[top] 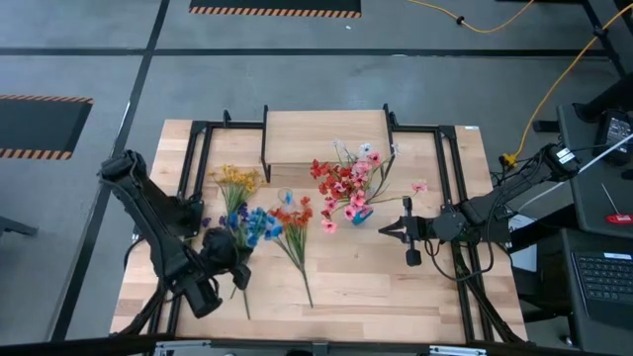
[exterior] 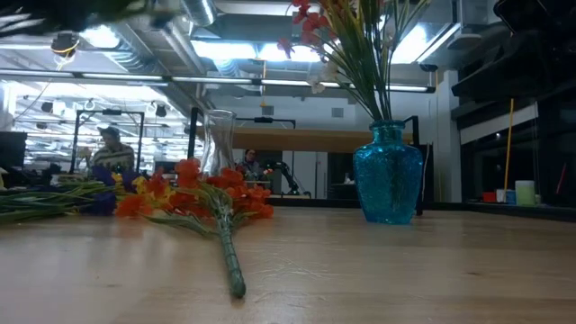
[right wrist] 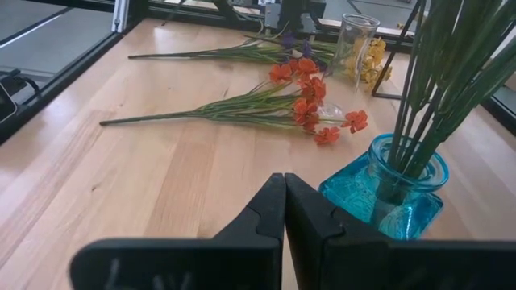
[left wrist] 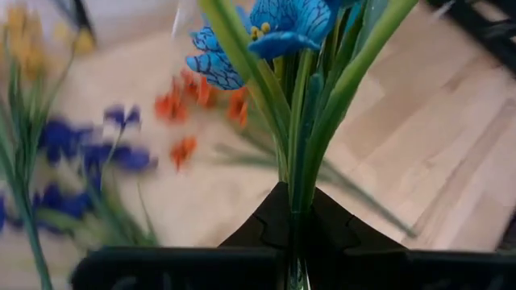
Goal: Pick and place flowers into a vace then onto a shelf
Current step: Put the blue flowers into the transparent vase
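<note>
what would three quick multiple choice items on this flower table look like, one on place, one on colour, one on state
1. Where is the blue vase? A on the shelf; B on the table by the right end effector; C on the floor
2. The spray lying alone mid-table has blossoms that are: A orange; B white; C black
3. The left end effector is: A open, empty; B shut on blue flowers; C out of view

Answers: 1 B, the high view shows it below the shelf. 2 A, orange flowers. 3 B, blue flowers rise from its closed fingers.
</note>
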{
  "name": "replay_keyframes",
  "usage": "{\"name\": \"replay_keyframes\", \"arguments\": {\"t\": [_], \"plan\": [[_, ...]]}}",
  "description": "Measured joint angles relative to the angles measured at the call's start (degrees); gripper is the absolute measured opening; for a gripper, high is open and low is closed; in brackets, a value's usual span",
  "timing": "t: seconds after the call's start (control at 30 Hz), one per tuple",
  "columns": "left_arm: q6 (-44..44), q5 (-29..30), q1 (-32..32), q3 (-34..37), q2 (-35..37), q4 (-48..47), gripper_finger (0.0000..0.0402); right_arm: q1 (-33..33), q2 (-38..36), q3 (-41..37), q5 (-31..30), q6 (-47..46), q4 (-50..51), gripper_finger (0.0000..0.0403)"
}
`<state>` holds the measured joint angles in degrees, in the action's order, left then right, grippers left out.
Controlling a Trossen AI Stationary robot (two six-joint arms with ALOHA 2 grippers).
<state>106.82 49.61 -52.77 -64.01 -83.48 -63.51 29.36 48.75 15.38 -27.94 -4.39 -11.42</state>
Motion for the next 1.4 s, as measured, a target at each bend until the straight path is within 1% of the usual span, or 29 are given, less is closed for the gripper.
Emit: {"name": "replay_keyframes", "arguments": {"t": [0.13, 0.3, 0.57, 0.7, 0.8, 0.93, 1.0, 1.13, 1.27, 1.4], "plan": [[-8.3, 4.7, 0.0, 0.0, 3.5, 0.0, 0.0010, 0.0, 0.0, 0.0, 0.0, 0.1, 0.0, 0.0014], [-18.2, 8.7, 0.9, 0.0, 6.8, 0.0, 0.0010, 0.0, 0.0, 0.0, 0.0, 0.2, -0.5, 0.0014], [-38.2, 9.0, 7.5, 0.0, 7.3, 0.7, 0.0007, 0.0, 0.0, 0.0, 0.0, 2.3, -3.1, 0.0014], [-45.1, 8.6, 9.9, 0.1, 7.6, 3.4, 0.0006, 0.0, 0.0, 0.0, 0.0, 3.4, -5.2, 0.0014], [-51.0, 5.4, 11.0, 3.0, 8.6, 10.5, 0.0005, 0.0, 0.0, 0.0, 0.0, 3.4, -5.3, 0.0014], [-59.8, 1.8, 11.3, 10.5, 12.1, 24.7, 0.0005, 0.0, 0.0, 0.0, 0.6, 3.4, -5.2, 0.0014], [-62.6, 1.9, 11.2, 13.9, 14.7, 29.3, 0.0005, 0.0, 0.0, 0.0, 0.6, 3.2, -5.2, 0.0014], [-68.5, 5.9, 10.5, 20.0, 21.5, 37.9, 0.0006, 0.0, 0.0, 0.0, 0.6, 3.4, -5.3, 0.0014], [-77.2, 5.2, 10.5, 26.7, 28.2, 50.4, 0.0006, 0.0, 0.0, 0.0, 0.6, 3.4, -5.5, 0.0014], [-87.1, 4.7, 10.5, 33.3, 33.3, 64.6, 0.0006, 0.0, 0.0, 0.0, 0.6, 3.4, -5.5, 0.0014]]}}
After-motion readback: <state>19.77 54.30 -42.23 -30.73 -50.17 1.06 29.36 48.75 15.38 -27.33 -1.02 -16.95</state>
